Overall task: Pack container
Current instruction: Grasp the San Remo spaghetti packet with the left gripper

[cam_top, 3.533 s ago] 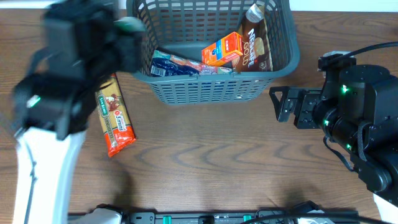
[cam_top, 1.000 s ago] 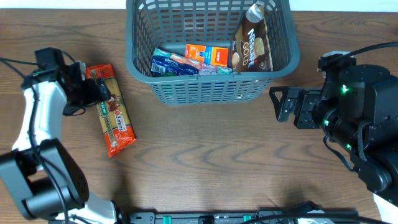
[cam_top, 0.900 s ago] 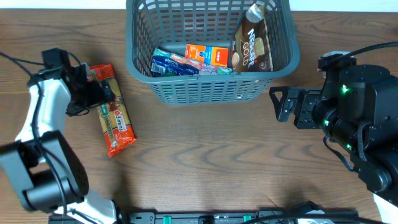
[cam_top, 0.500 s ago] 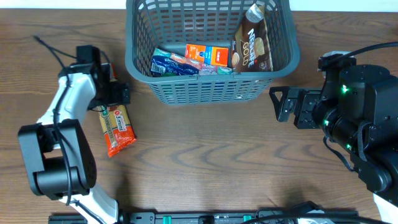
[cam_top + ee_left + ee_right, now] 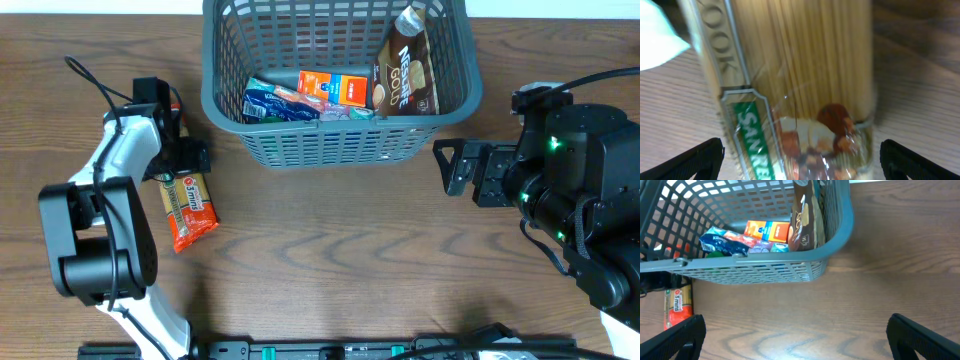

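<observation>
Both are gaping wide, gripping nothing: the left gripper point(image 5: 801, 159) is straddling the spaghetti packet point(image 5: 190, 205) at frame left, the right gripper point(image 5: 448, 167) is hanging at right. The container point(image 5: 335, 150) is sitting upper centre.

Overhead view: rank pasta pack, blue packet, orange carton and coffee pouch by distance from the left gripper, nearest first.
From the left gripper:
1. pasta pack: right under it, on the table left of the basket.
2. blue packet: left side of the basket.
3. orange carton: middle of the basket.
4. coffee pouch: right side of the basket.
</observation>
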